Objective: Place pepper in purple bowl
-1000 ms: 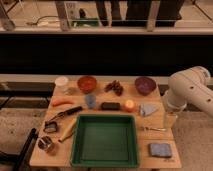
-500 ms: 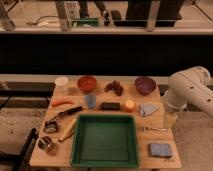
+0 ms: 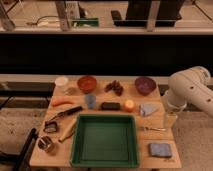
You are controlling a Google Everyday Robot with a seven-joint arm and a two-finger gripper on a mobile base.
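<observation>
Pepper (image 3: 62, 102) lay on the left part of the wooden table (image 3: 153, 138), flat on the board and free of any grip. Its long axis ran almost left to right, with the right end a little farther back than the left; which end was the narrow tip could not be told. Just behind it stood a white cup (image 3: 61, 83) and the orange-red bowl (image 3: 87, 83), and just to its right a small blue-grey cup (image 3: 90, 101).

The purple bowl (image 3: 145, 85) sat upright in the back row on the right side of the table, well apart from the pepper. Between the two bowls lay a brown cluster (image 3: 115, 87). In front of that row sat a dark block (image 3: 110, 106), a round yellow-orange item (image 3: 129, 105) and a pale blue cloth (image 3: 147, 109).

A green tray (image 3: 105, 118) filled the middle front, with a blue sponge (image 3: 160, 150) to its right and a black-handled tool (image 3: 67, 113) to its left.

The white arm (image 3: 192, 90) reached in from the right, and the gripper (image 3: 170, 120) hung at the table's right edge, near the cloth and far from the pepper — whether it was open or closed could not be told.
</observation>
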